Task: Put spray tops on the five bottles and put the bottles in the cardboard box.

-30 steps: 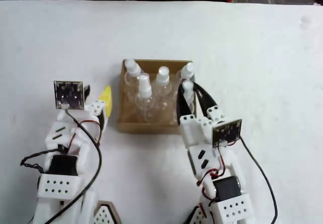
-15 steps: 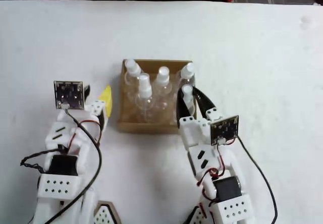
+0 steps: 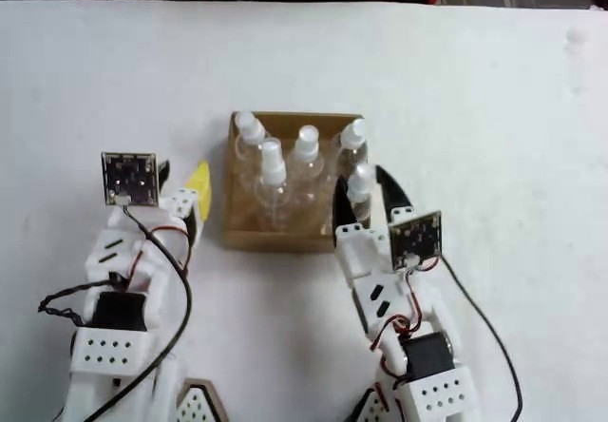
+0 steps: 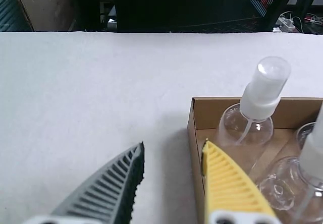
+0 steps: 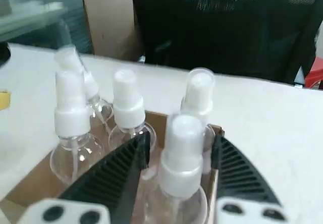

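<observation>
The cardboard box (image 3: 275,240) holds several clear bottles, each with a white spray top. The front-right bottle (image 3: 360,183) stands between the black fingers of my right gripper (image 3: 362,177), which is open. In the right wrist view that bottle (image 5: 182,151) has a small gap on each side to the right gripper (image 5: 180,143). The other bottles (image 5: 71,114) stand upright behind it. My left gripper (image 3: 180,179) is open beside the box's left wall. In the left wrist view the left gripper (image 4: 173,147) has its yellow finger over the box wall (image 4: 194,128), and a bottle (image 4: 257,100) stands just inside.
White table (image 3: 494,108) lies open to the right of the box, beyond it and to its left. The dark table edge and room run along the back. Both arm bases sit at the front edge.
The right gripper's fingertips have drawn back a little toward the front edge. The front-right bottle's top has shifted slightly the same way. The left arm has not moved.
</observation>
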